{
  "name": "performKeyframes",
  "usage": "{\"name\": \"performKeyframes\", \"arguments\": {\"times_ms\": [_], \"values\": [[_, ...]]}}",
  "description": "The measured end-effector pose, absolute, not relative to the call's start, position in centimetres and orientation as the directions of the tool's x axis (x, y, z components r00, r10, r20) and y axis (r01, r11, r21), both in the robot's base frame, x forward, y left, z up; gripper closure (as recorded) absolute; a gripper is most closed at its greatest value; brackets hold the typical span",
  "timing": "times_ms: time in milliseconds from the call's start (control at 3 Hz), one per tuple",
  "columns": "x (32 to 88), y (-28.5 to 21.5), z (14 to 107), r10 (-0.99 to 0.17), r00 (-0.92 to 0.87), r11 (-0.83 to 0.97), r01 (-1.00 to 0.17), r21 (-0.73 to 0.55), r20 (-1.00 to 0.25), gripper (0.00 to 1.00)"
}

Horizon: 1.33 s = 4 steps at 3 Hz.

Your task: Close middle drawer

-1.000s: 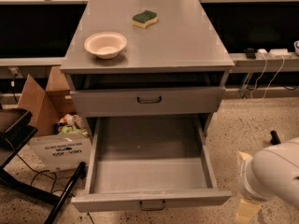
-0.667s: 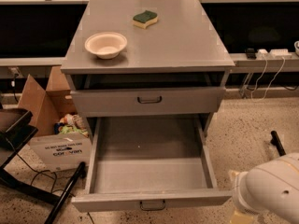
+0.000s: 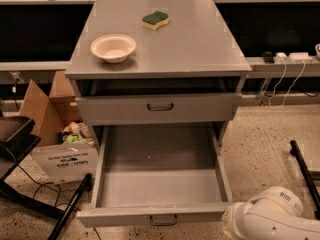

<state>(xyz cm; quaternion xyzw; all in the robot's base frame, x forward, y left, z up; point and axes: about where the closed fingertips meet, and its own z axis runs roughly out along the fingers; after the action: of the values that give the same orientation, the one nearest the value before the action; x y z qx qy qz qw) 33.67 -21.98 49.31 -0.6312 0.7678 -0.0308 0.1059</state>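
Observation:
The middle drawer [image 3: 160,181] is pulled far out of the grey cabinet [image 3: 200,54]. Its long grey tray is empty, and its low front panel [image 3: 155,215] carries a small dark loop handle [image 3: 163,220]. Above it sits a drawer with a taller front panel [image 3: 160,107], nearly flush with the cabinet. A white rounded part of my arm [image 3: 270,219] shows, at the bottom right, just beside the open drawer's front right corner. My gripper is just in view at the bottom edge.
A cream bowl [image 3: 113,47] and a green-and-yellow sponge [image 3: 155,19] lie on the cabinet top. An open cardboard box [image 3: 57,139] stands on the floor to the left. A dark chair base [image 3: 20,149] is at far left, and a black bar [image 3: 305,169] and cables at right.
The white arm has sunk lower in the picture and shifted left toward the open drawer's front right corner. The drawers, bowl and sponge have not moved.

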Motion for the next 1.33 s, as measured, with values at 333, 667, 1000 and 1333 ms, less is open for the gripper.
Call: {"name": "performKeyframes", "arguments": {"times_ms": [333, 667, 1000, 1333], "values": [[35.1, -20.3, 45.3, -0.960, -0.200, 0.236, -0.955, -0.179, -0.195, 0.89], [37.5, -18.2, 41.1, -0.938, -0.215, 0.270, -0.946, -0.182, -0.272, 1.00], [38.6, -17.2, 38.9, -0.935, -0.198, 0.261, -0.945, -0.196, -0.293, 1.00], [40.9, -16.0, 39.4, -0.899, -0.228, 0.336, -0.906, -0.256, -0.373, 1.00]]}}
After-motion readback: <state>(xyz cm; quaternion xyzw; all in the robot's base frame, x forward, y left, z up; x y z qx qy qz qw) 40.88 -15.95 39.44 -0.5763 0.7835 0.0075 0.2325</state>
